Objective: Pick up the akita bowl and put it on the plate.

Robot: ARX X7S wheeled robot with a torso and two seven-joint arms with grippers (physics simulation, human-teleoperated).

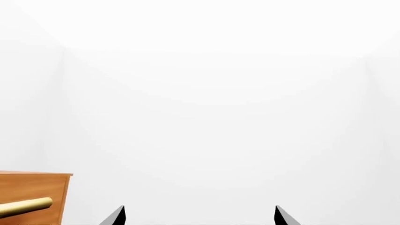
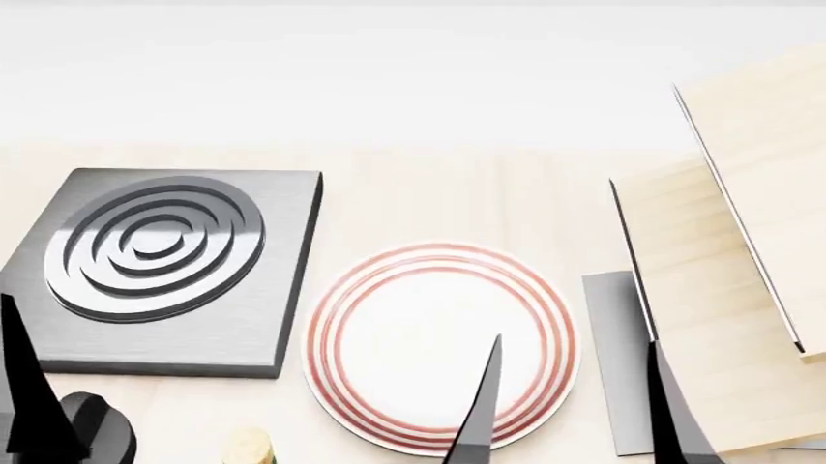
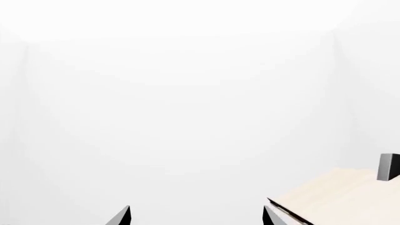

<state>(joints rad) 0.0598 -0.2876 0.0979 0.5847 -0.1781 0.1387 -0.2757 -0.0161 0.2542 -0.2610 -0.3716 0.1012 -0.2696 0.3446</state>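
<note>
Red-ringed plate (image 2: 439, 348) waits bare; no bowl visible. Both my pincers, left (image 1: 198, 216) and right (image 3: 196, 216), are released; next I must find it.

Little of the robot shows. In the head view the right hand (image 2: 568, 406) appears as two thin, flat, black fingers (image 2: 481, 406) that taper to sharp points, with plain matte faces and no markings. The left hand (image 2: 26, 387) shows one similar black pointed finger, and beside it is a rounded black lump that is not part of the hand (image 2: 97, 425). Each wrist view shows only two small black finger tips (image 1: 115, 216), the pale grey inner edge of one catching light.
</note>
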